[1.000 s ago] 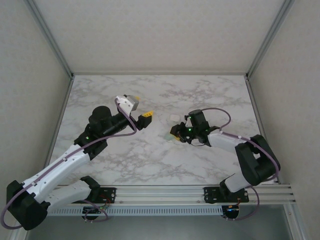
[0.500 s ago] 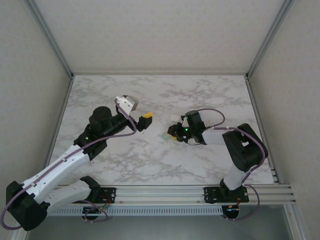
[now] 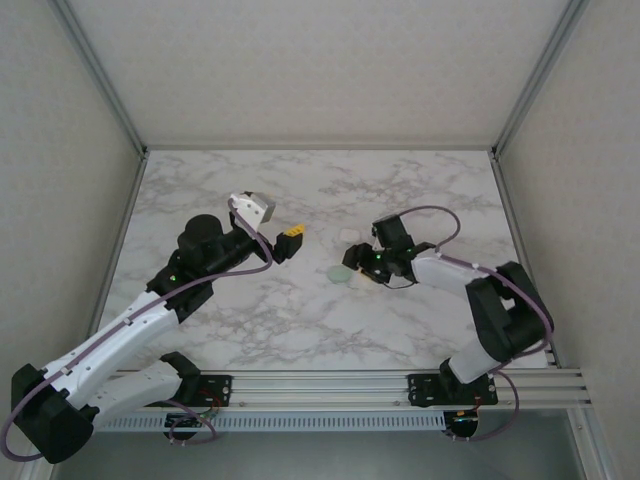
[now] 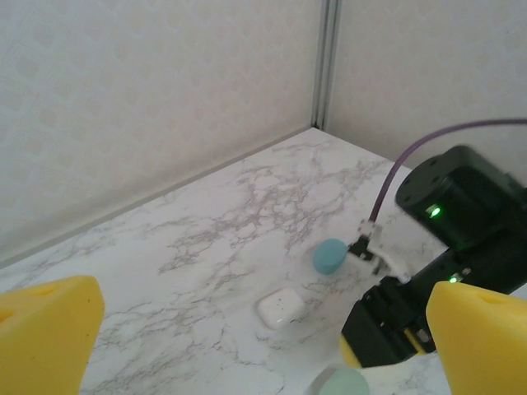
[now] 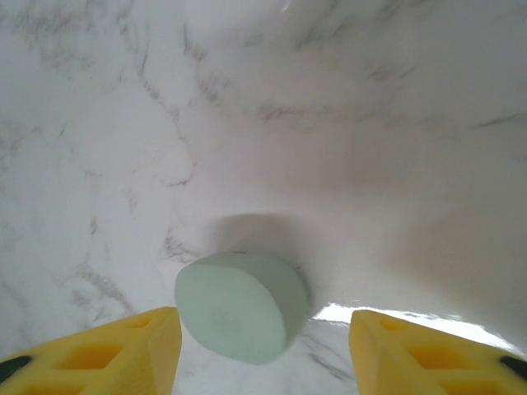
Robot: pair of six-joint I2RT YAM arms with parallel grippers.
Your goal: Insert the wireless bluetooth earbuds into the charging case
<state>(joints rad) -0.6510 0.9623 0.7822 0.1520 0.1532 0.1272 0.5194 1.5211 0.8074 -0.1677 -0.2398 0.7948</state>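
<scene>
Two arms reached inward over the surface (image 3: pixel 300 320); left jaws gaped wide, right jaws stood apart flanking the mint case (image 5: pixel 243 306)

I'm looking down on a white marble table (image 3: pixel 300 330) with grey veins. Pale, lightly textured walls (image 3: pixel 320 70) box it in at 9, 12 and 3 o'clock. Metal posts (image 3: pixel 100 75) run up the corners at 11 and 1. A slotted metal rail (image 3: pixel 330 385) crosses the 6 o'clock edge. Light's soft and even.

mint case (image 5: pixel 243 306), white case (image 4: pixel 280 307), blue case (image 4: pixel 330 255)
</scene>
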